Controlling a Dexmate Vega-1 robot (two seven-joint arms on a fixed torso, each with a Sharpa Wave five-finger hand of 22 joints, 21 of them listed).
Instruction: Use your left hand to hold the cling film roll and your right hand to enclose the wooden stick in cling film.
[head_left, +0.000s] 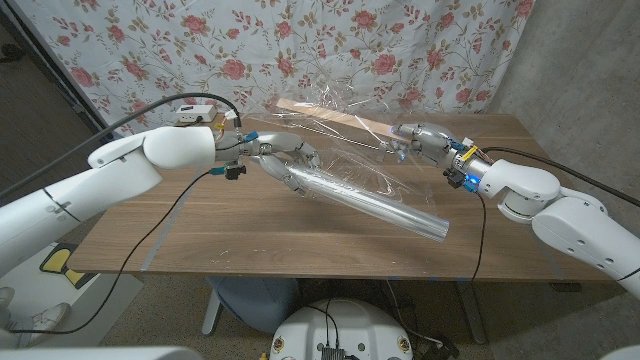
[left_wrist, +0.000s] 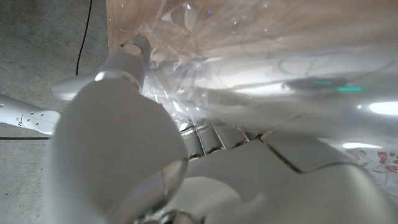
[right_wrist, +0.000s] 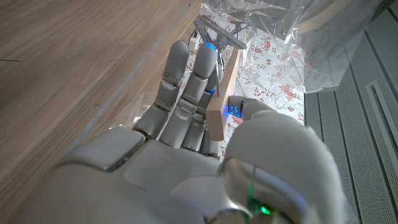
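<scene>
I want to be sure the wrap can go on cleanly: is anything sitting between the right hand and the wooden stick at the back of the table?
Nothing visible blocks it. The right hand is already at the wooden stick, its fingers lying along it. Only the cling film drawn from the cling film roll, which the left hand holds, lies over the stick.

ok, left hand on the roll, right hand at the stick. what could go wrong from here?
1. The left hand grips only the cling film roll's near end; the long free end could swing as film is pulled.
2. The film sheet already looks crumpled over the wooden stick, so it may bunch rather than wrap.
3. The right hand pinches stick and film together; its grip could slip.
</scene>
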